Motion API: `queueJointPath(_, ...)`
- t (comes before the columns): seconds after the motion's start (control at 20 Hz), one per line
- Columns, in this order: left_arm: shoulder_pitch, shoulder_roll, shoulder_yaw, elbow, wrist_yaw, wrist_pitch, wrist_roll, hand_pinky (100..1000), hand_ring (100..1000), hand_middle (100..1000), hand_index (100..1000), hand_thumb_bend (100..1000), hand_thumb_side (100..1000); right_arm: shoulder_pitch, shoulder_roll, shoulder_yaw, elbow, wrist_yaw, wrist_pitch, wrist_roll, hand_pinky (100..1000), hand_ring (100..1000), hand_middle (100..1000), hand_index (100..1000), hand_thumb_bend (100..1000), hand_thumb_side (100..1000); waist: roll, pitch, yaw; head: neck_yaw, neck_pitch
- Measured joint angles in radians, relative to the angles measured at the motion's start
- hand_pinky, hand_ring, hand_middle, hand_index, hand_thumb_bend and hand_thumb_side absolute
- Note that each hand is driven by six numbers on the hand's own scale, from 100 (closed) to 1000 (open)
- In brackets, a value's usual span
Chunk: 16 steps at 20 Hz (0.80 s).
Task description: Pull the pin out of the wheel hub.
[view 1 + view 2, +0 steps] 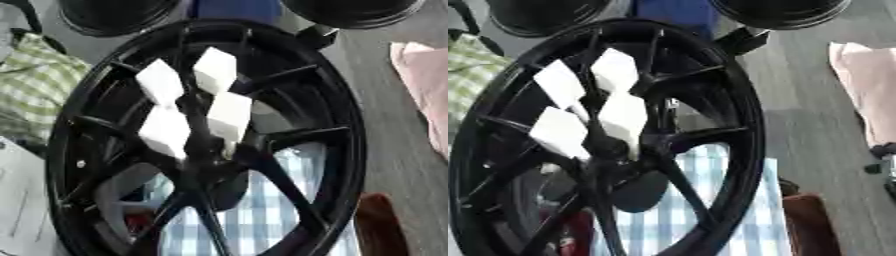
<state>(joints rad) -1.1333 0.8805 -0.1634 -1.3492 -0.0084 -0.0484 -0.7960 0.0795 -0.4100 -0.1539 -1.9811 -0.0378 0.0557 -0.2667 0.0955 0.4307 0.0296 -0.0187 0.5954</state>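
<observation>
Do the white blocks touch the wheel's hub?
Cannot tell. In both eye views the white blocks overlap the black hub, but neither view plainly shows contact or a gap.

Both head eyes look down, close; share black wheel hub (206, 145).

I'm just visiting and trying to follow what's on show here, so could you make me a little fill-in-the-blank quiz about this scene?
1. The big spoked wheel rim is ____ in colour.
2. The white blocks near the hub number ____.
3. Through the lower spokes shows a blue-and-white ____ cloth.
4. At the far right edge lies a ____ fabric.

Missing words: black; four; checked; pink
</observation>
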Motion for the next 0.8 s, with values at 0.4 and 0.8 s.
queueJointPath(0.4,0.022,0.011,-0.023,-0.045,0.018,-0.002,-0.014,829,680,690,786,404,503,0.000,0.000,0.000,0.000,0.000,0.000,0.000,797,568,682,613,100,665,0.000,0.000,0.000,0.000,0.000)
queueJointPath(0.8,0.104,0.069,-0.062,-0.192,0.065,0.047,0.059,806,657,731,799,419,480,0.000,0.000,0.001,0.000,0.000,0.002,-0.001,797,568,682,612,100,668,0.001,0.000,-0.004,0.000,0.000)
